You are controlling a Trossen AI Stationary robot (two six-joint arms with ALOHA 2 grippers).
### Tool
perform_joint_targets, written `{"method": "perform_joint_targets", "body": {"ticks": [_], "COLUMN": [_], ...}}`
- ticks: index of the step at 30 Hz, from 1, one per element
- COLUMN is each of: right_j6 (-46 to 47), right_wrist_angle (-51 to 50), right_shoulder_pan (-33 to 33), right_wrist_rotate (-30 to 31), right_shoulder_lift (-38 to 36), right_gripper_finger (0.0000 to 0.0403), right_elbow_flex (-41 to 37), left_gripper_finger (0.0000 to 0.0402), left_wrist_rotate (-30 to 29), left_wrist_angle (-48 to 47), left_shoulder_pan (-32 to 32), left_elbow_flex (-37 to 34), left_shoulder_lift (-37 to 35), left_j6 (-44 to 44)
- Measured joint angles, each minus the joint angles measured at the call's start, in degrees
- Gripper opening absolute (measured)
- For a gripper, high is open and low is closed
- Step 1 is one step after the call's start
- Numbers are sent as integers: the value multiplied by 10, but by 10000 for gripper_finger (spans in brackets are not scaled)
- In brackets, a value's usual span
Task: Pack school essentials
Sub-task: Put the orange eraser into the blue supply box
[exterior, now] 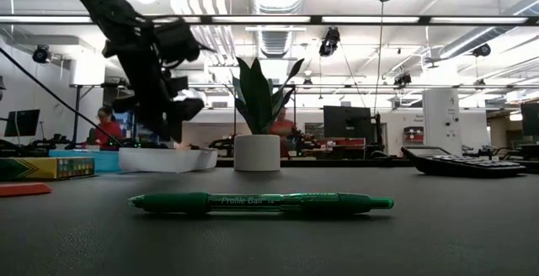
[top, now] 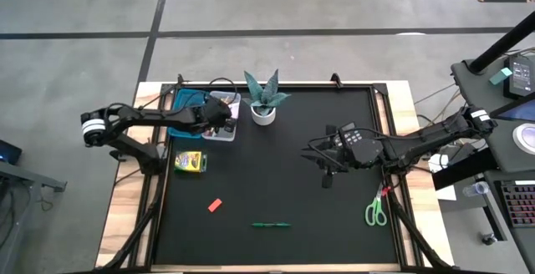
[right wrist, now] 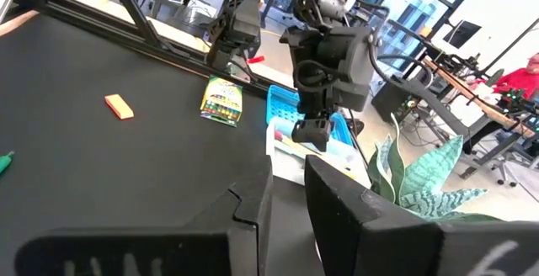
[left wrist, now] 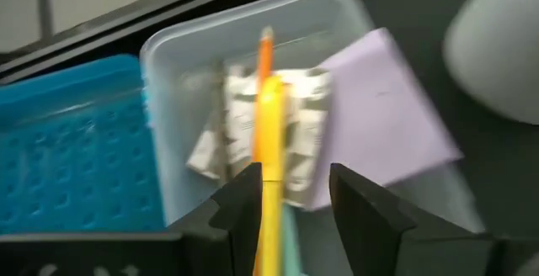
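Overhead, my left end effector [top: 219,115] hangs above the clear tray [top: 224,132] beside the blue basket [top: 180,100]. My left wrist view best reveals the contents: a patterned packet [left wrist: 240,129] and purple pad [left wrist: 383,116] in the tray, plus the yellow pen [left wrist: 270,167] and an orange pen [left wrist: 264,91] between my spread fingers [left wrist: 244,204], seemingly unclamped. My right end effector [top: 328,174] waits mid-bench, nearly closed. Crayons [top: 190,161], eraser [top: 215,205], green pen [top: 272,224] and scissors [top: 376,211] lie on the bench [top: 276,149].

A green pen [top: 271,224] and red eraser [top: 215,205] are lying on the black worktop [top: 276,157]. A yellow crayon box [top: 190,161] is sitting beside a blue tray [top: 177,114].
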Motion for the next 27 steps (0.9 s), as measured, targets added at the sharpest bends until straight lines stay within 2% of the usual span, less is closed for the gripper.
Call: {"method": "perform_joint_targets", "body": {"ticks": [6, 13, 17, 21, 24, 27], "right_j6": [0, 0, 2, 2, 2, 2], "right_wrist_angle": [0, 0, 0, 0, 0, 0], "right_shoulder_pan": [0, 0, 0, 0, 0, 0], "right_wrist_rotate": [0, 0, 0, 0, 0, 0], "right_shoulder_lift": [0, 0, 0, 0, 0, 0], "right_gripper_finger": [65, 61, 61, 61, 61, 61], "right_elbow_flex": [0, 0, 0, 0, 0, 0], "left_gripper_finger": [123, 123, 123, 123, 122, 111], "left_wrist_rotate": [3, 65, 98, 156, 172, 204], "left_wrist_angle": [-2, 4, 27, 32, 17, -14], "left_shoulder_pan": [-67, -184, -266, -333, -382, -414], "left_elbow_flex": [4, 5, 5, 17, 39, 70], "left_shoulder_lift": [-54, -110, -114, -106, -89, -61], "left_j6": [0, -58, -99, -158, -241, -277]}}
